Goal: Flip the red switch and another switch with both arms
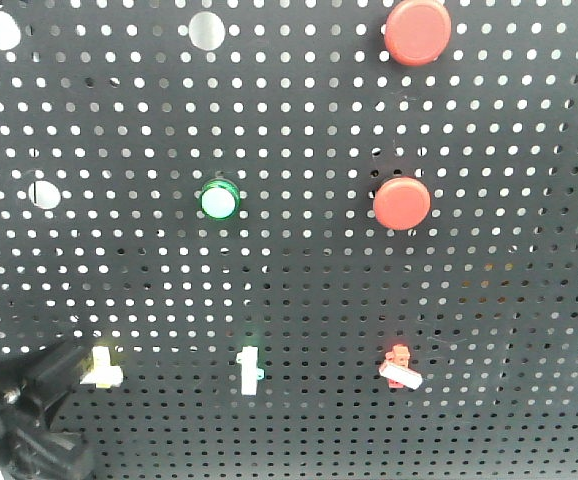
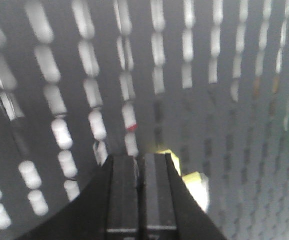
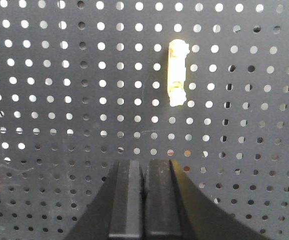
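Both left fingers (image 2: pixel 122 195), pressed together, sit beside yellow-based switch (image 2: pixel 196 184).

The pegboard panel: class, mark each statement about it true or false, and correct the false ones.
1. The red switch is the rightmost thing in the bottom row. True.
2. The pegboard carries three round red push buttons. False: only two show, an upper red button and a lower red button.
3. The left gripper is close beside the yellow switch. True.
4. The right gripper stands wide open. False: the right gripper is shut and holds nothing.
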You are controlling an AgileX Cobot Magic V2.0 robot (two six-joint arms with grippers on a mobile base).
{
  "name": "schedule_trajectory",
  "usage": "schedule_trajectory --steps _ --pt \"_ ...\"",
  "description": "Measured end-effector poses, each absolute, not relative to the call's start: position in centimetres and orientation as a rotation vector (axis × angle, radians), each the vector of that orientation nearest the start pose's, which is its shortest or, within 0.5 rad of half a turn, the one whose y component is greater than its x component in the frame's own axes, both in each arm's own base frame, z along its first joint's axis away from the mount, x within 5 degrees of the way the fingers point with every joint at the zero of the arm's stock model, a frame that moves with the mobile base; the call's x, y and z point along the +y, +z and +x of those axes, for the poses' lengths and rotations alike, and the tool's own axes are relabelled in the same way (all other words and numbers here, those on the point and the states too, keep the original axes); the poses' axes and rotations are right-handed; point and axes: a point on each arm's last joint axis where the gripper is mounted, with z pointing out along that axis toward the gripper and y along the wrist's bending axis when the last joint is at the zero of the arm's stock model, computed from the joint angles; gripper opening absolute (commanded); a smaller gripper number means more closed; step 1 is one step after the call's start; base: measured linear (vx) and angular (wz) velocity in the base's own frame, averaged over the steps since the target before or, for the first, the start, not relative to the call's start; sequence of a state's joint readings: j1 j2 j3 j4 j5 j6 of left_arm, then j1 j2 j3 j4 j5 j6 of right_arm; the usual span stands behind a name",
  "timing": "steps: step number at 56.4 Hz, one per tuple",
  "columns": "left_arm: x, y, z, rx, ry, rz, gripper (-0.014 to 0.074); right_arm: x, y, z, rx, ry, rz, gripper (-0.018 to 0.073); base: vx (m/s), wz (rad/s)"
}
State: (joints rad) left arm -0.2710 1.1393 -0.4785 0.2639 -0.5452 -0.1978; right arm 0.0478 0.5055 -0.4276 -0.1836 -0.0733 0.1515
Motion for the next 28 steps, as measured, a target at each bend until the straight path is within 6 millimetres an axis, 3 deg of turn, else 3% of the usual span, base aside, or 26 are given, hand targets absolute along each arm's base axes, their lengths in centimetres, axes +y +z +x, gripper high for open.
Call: schedule_trajectory --steps 14,28 --pt "-6.7 24.8 19.3 1.687 -0.309 0.335 0.0001 0.7 32.5 11.3 1.493 0.022 -0.069 -0.0006 0.00 0.00" --pt "-5.8 25.8 16.8 1.632 -0.300 0.320 0.0001 1.5 31.6 12.3 1.571 0.075 -0.117 -0.0006 0.00 0.00"
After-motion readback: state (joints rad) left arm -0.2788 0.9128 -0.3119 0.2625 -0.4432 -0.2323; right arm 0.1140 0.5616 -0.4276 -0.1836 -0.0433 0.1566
